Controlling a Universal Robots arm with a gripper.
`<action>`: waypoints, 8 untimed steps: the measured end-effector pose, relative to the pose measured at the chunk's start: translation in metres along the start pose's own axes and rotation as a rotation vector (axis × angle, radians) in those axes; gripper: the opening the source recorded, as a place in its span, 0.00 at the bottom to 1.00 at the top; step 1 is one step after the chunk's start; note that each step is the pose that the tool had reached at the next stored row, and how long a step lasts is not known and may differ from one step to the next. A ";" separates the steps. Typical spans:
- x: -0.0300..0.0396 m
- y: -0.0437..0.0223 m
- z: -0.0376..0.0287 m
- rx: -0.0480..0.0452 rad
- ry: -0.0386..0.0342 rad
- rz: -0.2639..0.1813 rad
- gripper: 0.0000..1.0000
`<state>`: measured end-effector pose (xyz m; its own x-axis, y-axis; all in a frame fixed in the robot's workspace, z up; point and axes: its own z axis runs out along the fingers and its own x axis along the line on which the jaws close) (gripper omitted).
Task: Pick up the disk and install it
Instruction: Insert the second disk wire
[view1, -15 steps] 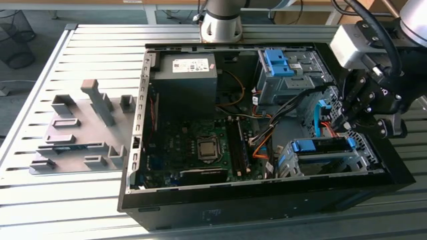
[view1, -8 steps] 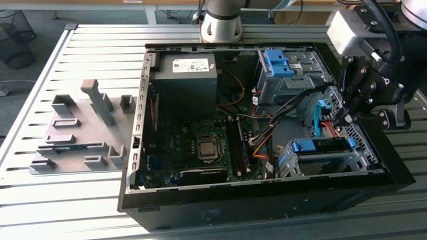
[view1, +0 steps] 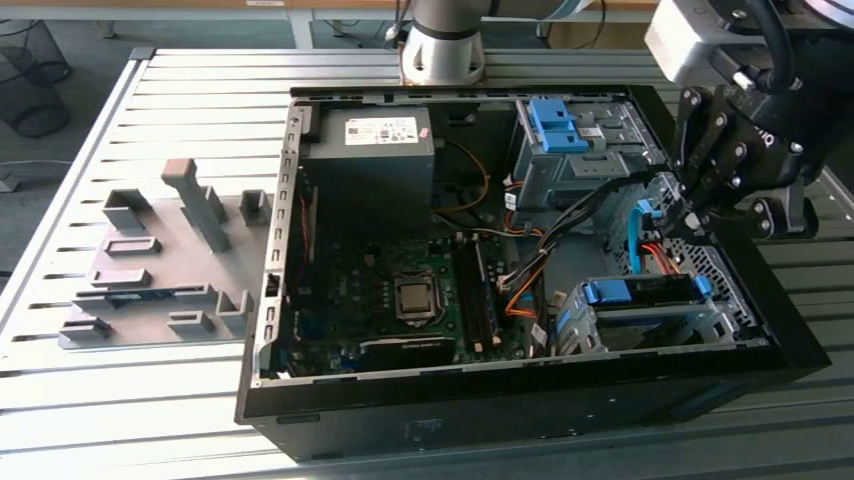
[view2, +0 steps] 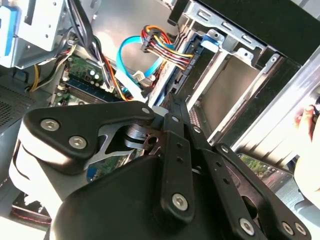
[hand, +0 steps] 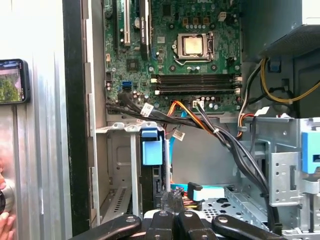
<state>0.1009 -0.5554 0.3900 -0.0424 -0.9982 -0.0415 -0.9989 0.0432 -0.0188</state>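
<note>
Exterior view: spot the flat rectangular disk in its bright blue plastic carrier frame (view1: 643, 292) down in the grey sheet-metal drive cage (view1: 594, 325), at the corner of the open black computer case (view1: 534, 405) toward the exterior view's right. Looks slotted between the cage walls, blue frame edge up, dark body below. Confirm in the first wrist view: blue tab of the disk (hand: 151, 149) poking out of the cage slot, black edge running under it.

Handling, as a judgement:
- Expect rigid and fairly dense for its size; no flex.
- Treat as shock-sensitive; no dropping or knocking against the cage.
- Count on smooth metal faces being slippery and the plastic frame giving better purchase.
- Take hold across the blue frame's long edges or its tab end, not on the label face or the connector end.

Pincer (view1: 685, 222): hangs over the case's edge, just above and beside the cage, close to the disk but not visibly touching. Reads as pressed together, nothing pinched, in both wrist views (hand: 171, 196) (view2: 172, 107). Note the light-blue flat cable (view1: 627, 240) and bundled wires (hand: 200, 122) crowding the gap beside the cage.
</note>
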 end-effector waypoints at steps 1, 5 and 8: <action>-0.0011 0.0007 -0.0008 0.0002 0.0000 0.000 0.11; -0.0057 0.0036 -0.0027 0.0010 0.0002 0.000 0.11; -0.0108 0.0060 -0.0028 0.0018 0.0000 0.000 0.11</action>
<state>0.0953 -0.5444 0.3931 -0.0423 -0.9982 -0.0415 -0.9989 0.0432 -0.0206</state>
